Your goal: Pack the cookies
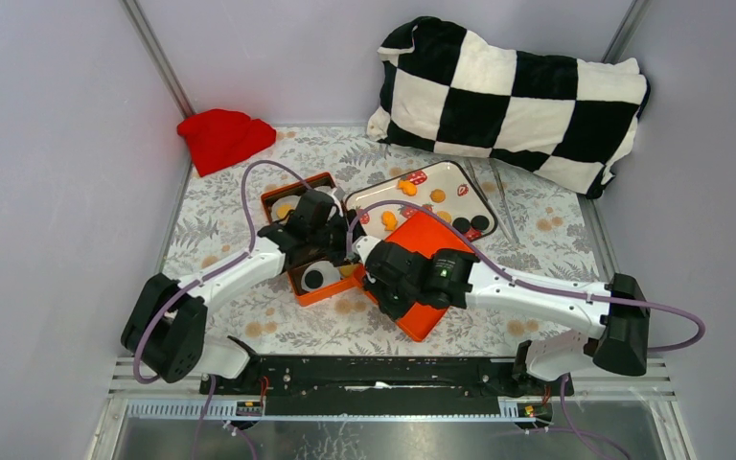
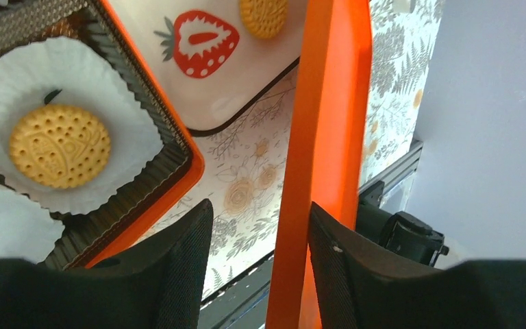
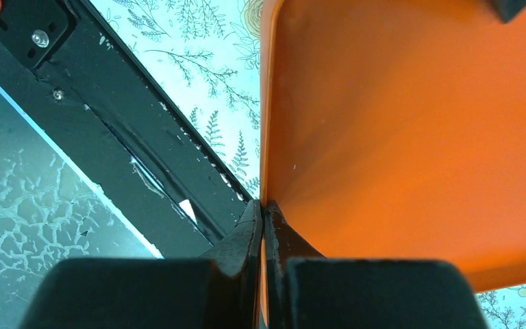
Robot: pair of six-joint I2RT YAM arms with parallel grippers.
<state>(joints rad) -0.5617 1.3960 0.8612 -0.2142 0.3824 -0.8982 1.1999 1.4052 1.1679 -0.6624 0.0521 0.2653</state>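
While edge-on, orange lid (image 2: 325,123) within left gripper (image 2: 259,209)

No legible txt, labels, brand names or nos. in any view. Stamped relief on cookie (image 2: 59,145) is dots & swirls only, no letters readable.
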